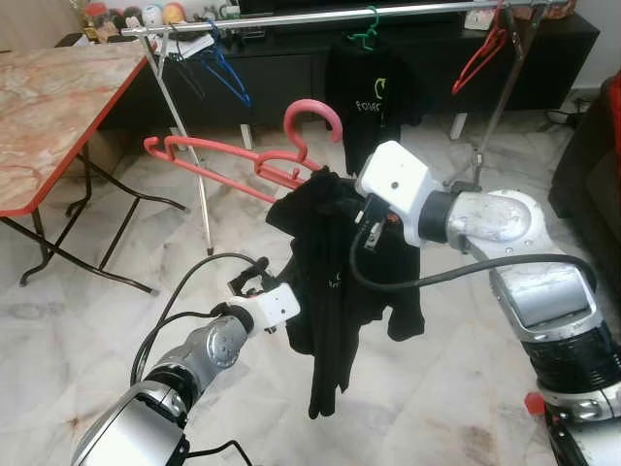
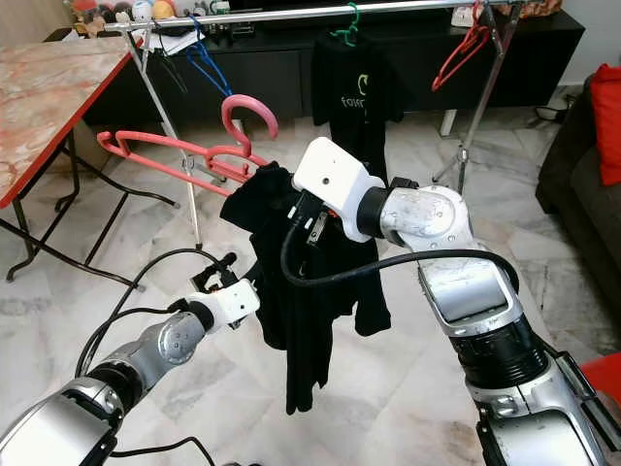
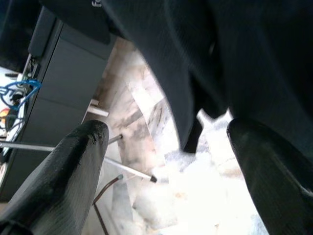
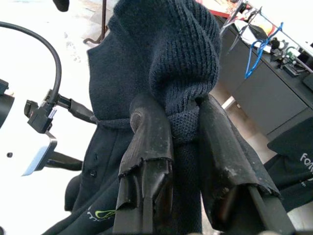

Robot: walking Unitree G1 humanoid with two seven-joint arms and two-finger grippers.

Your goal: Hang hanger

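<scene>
I have the right gripper point(image 4: 183, 142) clamped on the black shirt point(image 1: 335, 262) draped over the red hanger point(image 1: 243, 160), well short of the rail point(image 1: 320, 17). My left gripper point(image 3: 166, 161) gapes empty beside the shirt. The hanging itself is not done.

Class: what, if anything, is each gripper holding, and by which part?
Right gripper pinches the black shirt at its bunched collar, on the red hanger. Left gripper is open, holding nothing.
</scene>
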